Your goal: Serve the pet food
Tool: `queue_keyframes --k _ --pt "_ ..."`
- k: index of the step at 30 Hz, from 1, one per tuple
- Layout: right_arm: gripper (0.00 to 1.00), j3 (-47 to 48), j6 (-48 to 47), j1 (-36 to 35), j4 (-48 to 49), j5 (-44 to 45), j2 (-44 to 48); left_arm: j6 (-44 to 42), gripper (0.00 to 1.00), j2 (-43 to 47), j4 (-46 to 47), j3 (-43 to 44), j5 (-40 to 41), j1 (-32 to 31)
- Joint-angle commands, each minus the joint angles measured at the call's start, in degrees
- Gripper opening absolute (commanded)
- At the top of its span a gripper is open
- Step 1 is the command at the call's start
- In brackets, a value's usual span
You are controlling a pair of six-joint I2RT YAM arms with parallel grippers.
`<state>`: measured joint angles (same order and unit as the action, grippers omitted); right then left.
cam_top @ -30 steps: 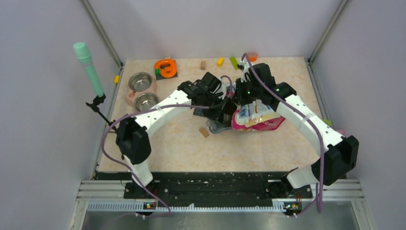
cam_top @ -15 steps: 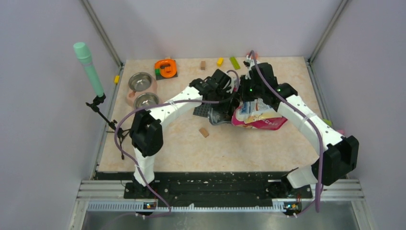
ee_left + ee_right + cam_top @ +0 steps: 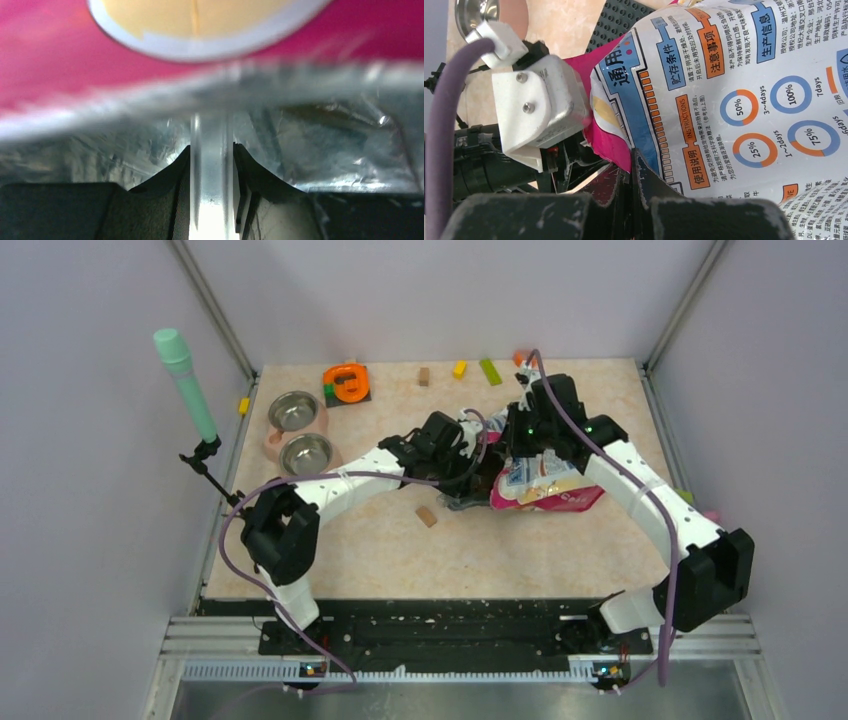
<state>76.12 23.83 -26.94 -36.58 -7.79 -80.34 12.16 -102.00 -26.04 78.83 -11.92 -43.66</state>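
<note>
The pink-and-blue pet food bag (image 3: 548,490) lies tilted between both arms at mid-table, its printed back facing the right wrist view (image 3: 744,100). No kibble shows; it is hidden inside. My right gripper (image 3: 631,161) is shut on the bag's pink-and-blue edge, above the bag (image 3: 527,432) in the top view. My left gripper (image 3: 211,148) is shut on the clear handle of a scoop, with crinkled silver foil and the pink face (image 3: 60,50) just beyond. It sits at the bag's left side (image 3: 478,455).
Two steel bowls (image 3: 296,410) (image 3: 306,451) stand in a pink holder at the left. A tan block (image 3: 427,516) lies near the bag, and a dark studded plate (image 3: 616,22) lies under it. An orange object (image 3: 346,382) and small coloured blocks (image 3: 459,368) sit at the back.
The left arm has swung lower and flatter, its gripper staying on the scoop. The bag and right gripper have shifted slightly right.
</note>
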Motion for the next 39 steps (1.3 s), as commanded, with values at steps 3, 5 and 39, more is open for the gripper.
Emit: queue_keyframes --k 3,5,39 --pt "0.0 3.9 1.11 1.61 2.92 -1.33 3.94 -6.37 0.0 0.27 -5.38 0.92 -4.66 -0.2" --pt "0.0 4.52 0.87 1.83 2.35 -1.39 3.82 -7.67 0.0 -1.21 -8.88 3.22 -4.02 -0.2" --pt "0.0 8.3 -4.07 2.16 0.22 -0.15 2.5 -1.12 0.0 -12.89 -16.26 21.02 2.4 -1.57"
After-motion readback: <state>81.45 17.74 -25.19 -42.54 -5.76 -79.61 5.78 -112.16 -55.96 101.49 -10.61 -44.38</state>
